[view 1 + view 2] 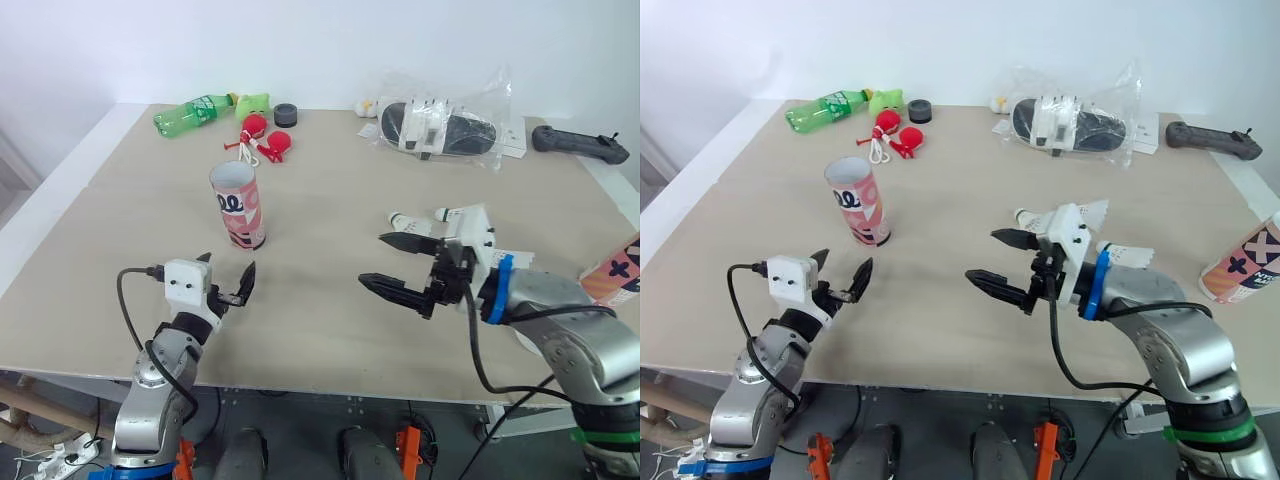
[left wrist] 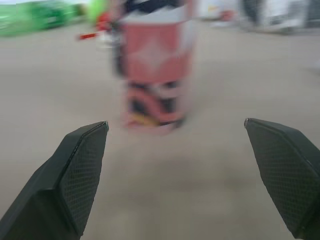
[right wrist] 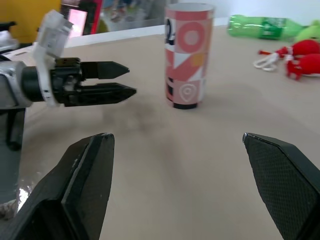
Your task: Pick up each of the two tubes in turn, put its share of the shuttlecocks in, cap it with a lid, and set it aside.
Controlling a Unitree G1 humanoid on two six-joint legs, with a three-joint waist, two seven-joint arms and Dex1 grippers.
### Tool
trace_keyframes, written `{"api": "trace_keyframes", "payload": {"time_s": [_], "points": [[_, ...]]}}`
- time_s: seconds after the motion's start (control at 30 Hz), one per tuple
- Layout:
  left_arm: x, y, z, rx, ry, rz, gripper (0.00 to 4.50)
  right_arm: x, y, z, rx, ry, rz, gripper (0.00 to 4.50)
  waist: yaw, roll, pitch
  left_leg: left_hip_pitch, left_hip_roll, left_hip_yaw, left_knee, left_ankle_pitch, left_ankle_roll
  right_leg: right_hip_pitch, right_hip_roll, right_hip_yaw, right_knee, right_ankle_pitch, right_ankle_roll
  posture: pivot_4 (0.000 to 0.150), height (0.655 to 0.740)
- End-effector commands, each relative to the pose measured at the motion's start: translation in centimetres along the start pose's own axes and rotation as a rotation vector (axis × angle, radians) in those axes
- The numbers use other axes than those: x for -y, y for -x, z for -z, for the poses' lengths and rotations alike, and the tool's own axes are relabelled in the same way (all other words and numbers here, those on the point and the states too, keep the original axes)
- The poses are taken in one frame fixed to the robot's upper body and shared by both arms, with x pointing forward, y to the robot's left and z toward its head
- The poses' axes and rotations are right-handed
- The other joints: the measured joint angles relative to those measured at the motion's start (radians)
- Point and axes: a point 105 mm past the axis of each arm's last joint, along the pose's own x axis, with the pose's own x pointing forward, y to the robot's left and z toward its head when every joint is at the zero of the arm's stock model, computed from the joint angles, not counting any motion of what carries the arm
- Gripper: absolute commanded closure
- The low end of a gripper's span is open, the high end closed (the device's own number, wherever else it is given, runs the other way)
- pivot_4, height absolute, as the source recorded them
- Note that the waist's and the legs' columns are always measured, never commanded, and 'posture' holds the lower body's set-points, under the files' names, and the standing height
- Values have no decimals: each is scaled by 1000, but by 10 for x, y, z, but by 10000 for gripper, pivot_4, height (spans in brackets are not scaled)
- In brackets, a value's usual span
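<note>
Hovering just above the table's (image 1: 330, 330) near edge, the left gripper (image 1: 228, 275) has its two black fingers spread apart and holds nothing. To its right, the right gripper (image 1: 375, 260) hangs over the near middle of the surface, jaws wide open and also empty, its tips pointing toward the left gripper.

Just beyond the left gripper, left of centre, the first tube (image 1: 238, 208) stands upright with its top open. Its wall is salmon pink, printed with white and darker pink circles, triangles and a pin shape, with black lettering and a dark band at the base. White shuttlecocks (image 1: 1095, 212) lie on the surface right behind the right gripper. A second tube (image 1: 1245, 262), pink and white with black crosses, stands upright by the right edge.

Along the far edge, a green bottle (image 1: 195, 113) lies toward the left corner, with red toys (image 1: 265, 140) and a black lid (image 1: 286, 114) nearby. A clear plastic bag (image 1: 440, 125) and a black controller (image 1: 580, 143) rest toward the far right corner.
</note>
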Motion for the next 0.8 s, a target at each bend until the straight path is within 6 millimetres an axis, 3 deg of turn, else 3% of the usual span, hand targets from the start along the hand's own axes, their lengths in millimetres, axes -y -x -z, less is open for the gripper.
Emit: {"api": "trace_keyframes", "payload": {"time_s": [0.03,0.47,0.8], "points": [[-3,-7,-2,18,-3,-61,0,2,-9,-10,45,54,-9,857,0,-1,0,0,0,0,0,0,0,0,0,0,0,0,0,1500,7400],[-7,-52,13,-59,-33,-18,0,-6,-28,-22,88,127,-29,857,-1,-1,0,0,0,0,-1,0,0,-1,1,0,0,1,0,1500,7400],[-11,-76,5,-49,-49,29,0,-9,-32,-27,106,129,-31,857,-1,-1,0,-1,0,0,-2,0,0,-1,0,0,0,0,0,1500,7400]]}}
